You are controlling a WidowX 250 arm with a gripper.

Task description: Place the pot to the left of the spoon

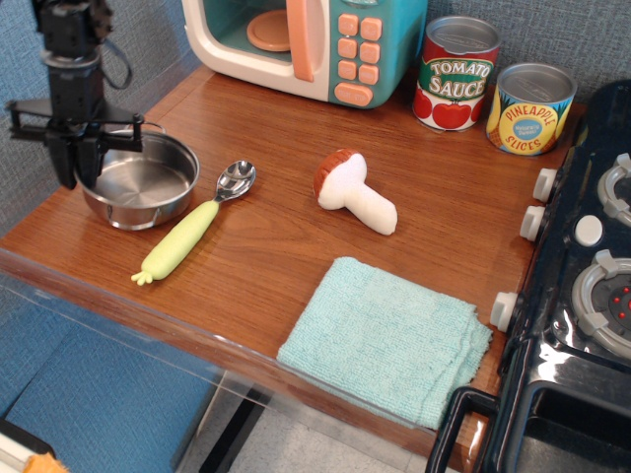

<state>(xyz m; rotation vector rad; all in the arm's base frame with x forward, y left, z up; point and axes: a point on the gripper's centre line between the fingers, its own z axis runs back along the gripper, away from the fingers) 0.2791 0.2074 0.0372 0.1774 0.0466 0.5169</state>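
Observation:
The shiny steel pot (146, 185) rests on the wooden counter (296, 266) at the far left, close to the left of the spoon (193, 229). The spoon lies slanted, with its silver bowl up-right and its yellow-green handle pointing down-left. My gripper (79, 163) hangs straight down over the pot's left rim, with its black fingers (66, 163) clamped on that rim. The pot's right wall almost touches the spoon's handle.
A toy mushroom (353, 195) lies mid-counter and a folded teal cloth (386, 340) lies at the front. A toy microwave (306, 44) and two cans (454, 74) stand at the back. A black stove (582, 286) is on the right. The counter's left edge is right beside the pot.

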